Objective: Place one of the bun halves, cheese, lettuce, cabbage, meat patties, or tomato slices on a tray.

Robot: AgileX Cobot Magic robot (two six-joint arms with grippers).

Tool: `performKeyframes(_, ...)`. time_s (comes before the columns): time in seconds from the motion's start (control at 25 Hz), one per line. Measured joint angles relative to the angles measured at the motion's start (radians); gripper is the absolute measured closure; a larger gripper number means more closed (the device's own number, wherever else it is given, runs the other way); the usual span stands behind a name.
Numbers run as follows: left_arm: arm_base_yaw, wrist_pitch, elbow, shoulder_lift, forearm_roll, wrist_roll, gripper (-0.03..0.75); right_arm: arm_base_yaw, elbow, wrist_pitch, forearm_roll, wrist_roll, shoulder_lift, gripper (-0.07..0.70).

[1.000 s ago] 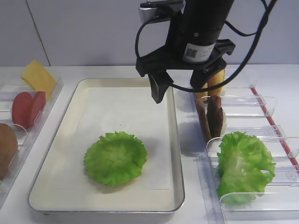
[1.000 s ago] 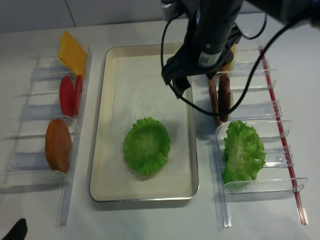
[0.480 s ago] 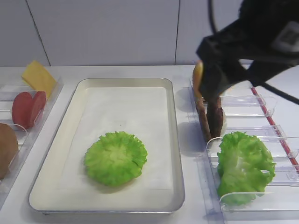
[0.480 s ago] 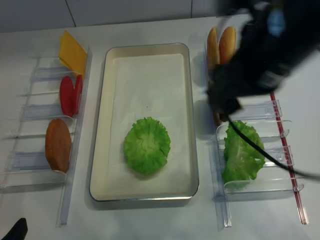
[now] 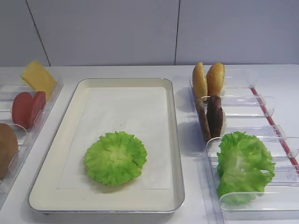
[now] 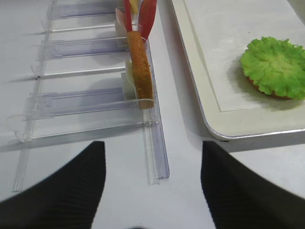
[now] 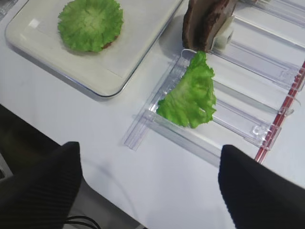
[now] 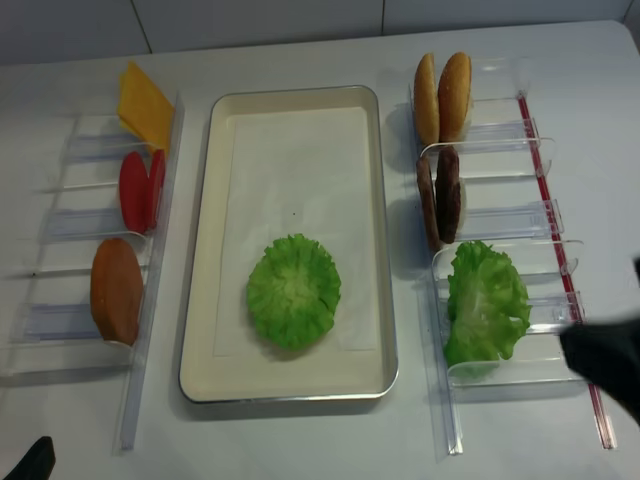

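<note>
My right gripper [image 7: 147,183] hangs with its dark fingers [image 7: 40,183] spread wide and nothing between them, high above the white table [image 7: 100,129] in front of the right-hand racks [image 7: 248,114]; in the overhead view only a dark edge of it shows at the right border. A second ago this same gripper stood over the far right part of the tray [image 5: 174,140], jaws apart; half a second ago it was a blur sweeping across the bun halves [image 5: 208,80] and meat patties [image 5: 210,115]. Now the exterior high view is free of it.

The lettuce [image 5: 116,157] lies flat on top of another ingredient in the near half of the tray, frilly edge up, and has not shifted across the three moments. In the left wrist view something brownish peeks out beneath its near edge; I cannot tell what.

I judge the placing done and the arm retreating: the lettuce sits on the tray, released.

My left gripper [image 6: 152,186] shows only as two dark fingers well apart, empty, by the left racks [image 6: 86,102], where a bun half [image 6: 139,67], tomato slices [image 5: 28,108] and cheese [image 5: 38,77] stand untouched. The cabbage [image 5: 244,165] sits in its right-hand rack.
</note>
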Motion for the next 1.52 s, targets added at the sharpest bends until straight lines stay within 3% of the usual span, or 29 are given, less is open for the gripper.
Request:
performKeyframes(0.16, 0.000, 0.000, 0.000, 0.000, 0.000, 0.000, 0.302, -0.008, 0.125, 0.007, -0.012, -0.007, -0.223, 0.048)
performKeyframes(0.28, 0.000, 0.000, 0.000, 0.000, 0.000, 0.000, 0.302, -0.065, 0.197, 0.018, -0.062, -0.009, -0.398, 0.048)
performKeyframes(0.56, 0.000, 0.000, 0.000, 0.000, 0.000, 0.000, 0.302, -0.330, 0.300, 0.019, -0.120, -0.043, -0.608, 0.048)
performKeyframes(0.8, 0.000, -0.002, 0.000, 0.000, 0.000, 0.000, 0.302, -0.594, 0.363, -0.067, -0.120, -0.060, -0.657, 0.048)
performKeyframes(0.96, 0.000, -0.002, 0.000, 0.000, 0.000, 0.000, 0.302, -0.692, 0.404, -0.114, -0.084, -0.083, -0.657, 0.048)
performKeyframes(1.24, 0.000, -0.002, 0.000, 0.000, 0.000, 0.000, 0.302, -0.718, 0.441, -0.115, 0.000, -0.183, -0.657, 0.048)
performKeyframes(1.52, 0.000, -0.002, 0.000, 0.000, 0.000, 0.000, 0.302, -0.718, 0.441, -0.115, 0.012, -0.194, -0.657, 0.048)
